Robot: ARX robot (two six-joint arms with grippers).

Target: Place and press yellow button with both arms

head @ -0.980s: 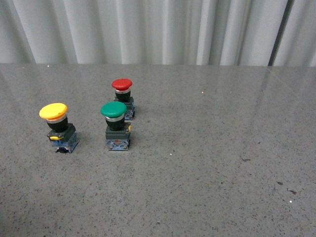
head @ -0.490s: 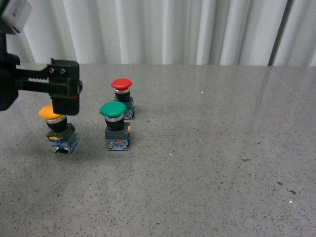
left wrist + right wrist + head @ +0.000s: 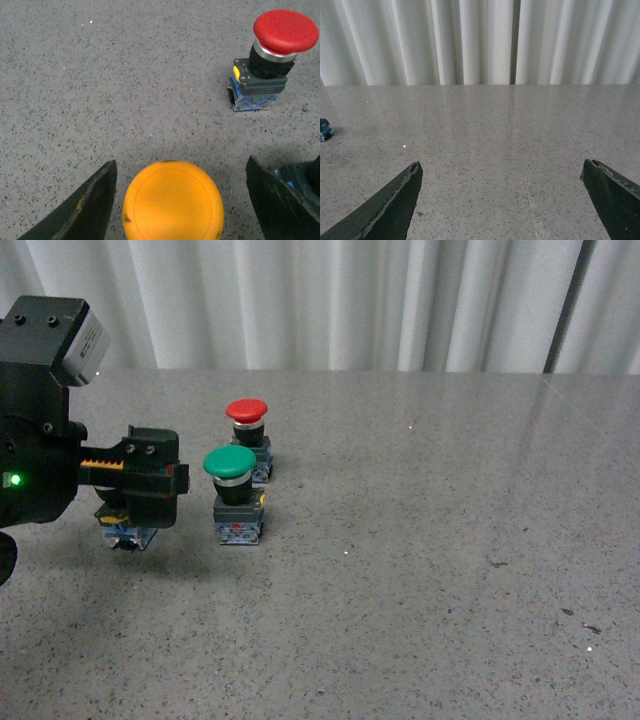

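The yellow button's round cap fills the gap between the two dark fingers of my open left gripper, and neither finger touches it. In the front view the left gripper hangs over the yellow button at the table's left and hides its cap. Only the button's blue and dark base shows below. My right gripper is open over bare table with nothing between its fingers. It does not show in the front view.
A green-capped switch stands just right of the left gripper, and a red-capped switch stands behind it. A bit of a blue switch base shows at the right wrist view's edge. White curtain backs the grey speckled table.
The left arm came in from the left, then dropped lower and nearer. Its gripper now covers the yellow cap, which showed fully at first. The switches have not moved.
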